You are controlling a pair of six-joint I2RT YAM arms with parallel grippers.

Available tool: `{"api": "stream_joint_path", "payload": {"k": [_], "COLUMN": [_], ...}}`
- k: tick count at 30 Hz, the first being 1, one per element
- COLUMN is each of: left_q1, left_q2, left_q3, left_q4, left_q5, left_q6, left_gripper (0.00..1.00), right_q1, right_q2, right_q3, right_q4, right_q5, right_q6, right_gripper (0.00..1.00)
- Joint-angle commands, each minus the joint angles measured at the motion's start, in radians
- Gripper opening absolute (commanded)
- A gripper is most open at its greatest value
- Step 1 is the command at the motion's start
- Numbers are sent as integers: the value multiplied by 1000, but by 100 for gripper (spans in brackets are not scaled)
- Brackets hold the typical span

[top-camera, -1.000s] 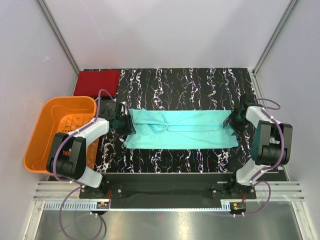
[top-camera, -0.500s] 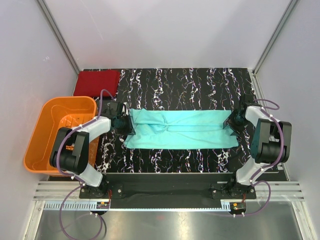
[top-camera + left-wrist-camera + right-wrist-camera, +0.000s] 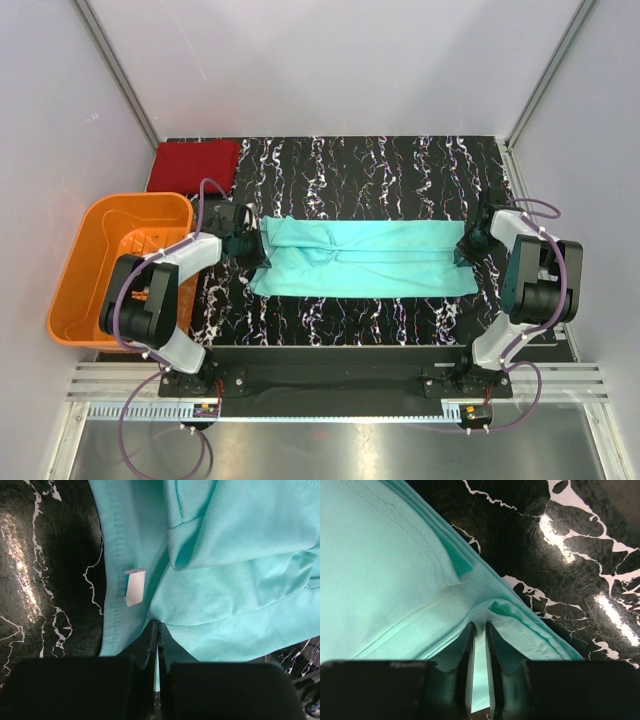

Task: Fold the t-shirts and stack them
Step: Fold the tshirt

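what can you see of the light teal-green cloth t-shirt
The light teal-green t-shirt is thin mesh-like knit with stitched hems and a small white-and-blue tag. It lies folded into a long, layered, wrinkled band across the black marbled table. The left gripper pinches its left end, the right gripper its right end.

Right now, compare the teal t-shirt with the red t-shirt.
The teal t-shirt lies centred, stretched in a long band; the red t-shirt sits folded at the far left corner. The left gripper and right gripper pinch the teal t-shirt's ends; nothing touches the red t-shirt. Both are plain.
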Motion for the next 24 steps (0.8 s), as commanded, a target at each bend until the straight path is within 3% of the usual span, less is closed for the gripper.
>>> {"api": "stream_joint_path", "payload": {"k": [1, 2, 6, 15, 17, 20, 24], "left_q1": [5, 5, 5, 5, 5, 5, 4], "left_q2": [-63, -80, -98, -38, 12, 51, -29], "left_q3": [3, -1, -4, 8, 23, 34, 33], "left_q4": [59, 54, 54, 88, 84, 84, 51], "left_q5": [-40, -52, -87, -90, -81, -49, -130], "left_q6": [-23, -23, -22, -37, -37, -48, -34], "left_gripper": [0, 0, 0, 0, 1, 18, 29], "right_q1": [-9, -11, -24, -31, -31, -31, -31], "right_q2": [-11, -13, -18, 1, 19, 25, -25], "right_q3": [41, 41, 35, 41, 47, 57, 58], "right_q4": [-23, -27, -32, -15, -17, -18, -29], "right_q5": [58, 66, 89, 83, 77, 60, 67], "right_q6": [0, -2, -13, 1, -3, -22, -45], "right_gripper": [19, 13, 8, 9, 12, 24, 39]}}
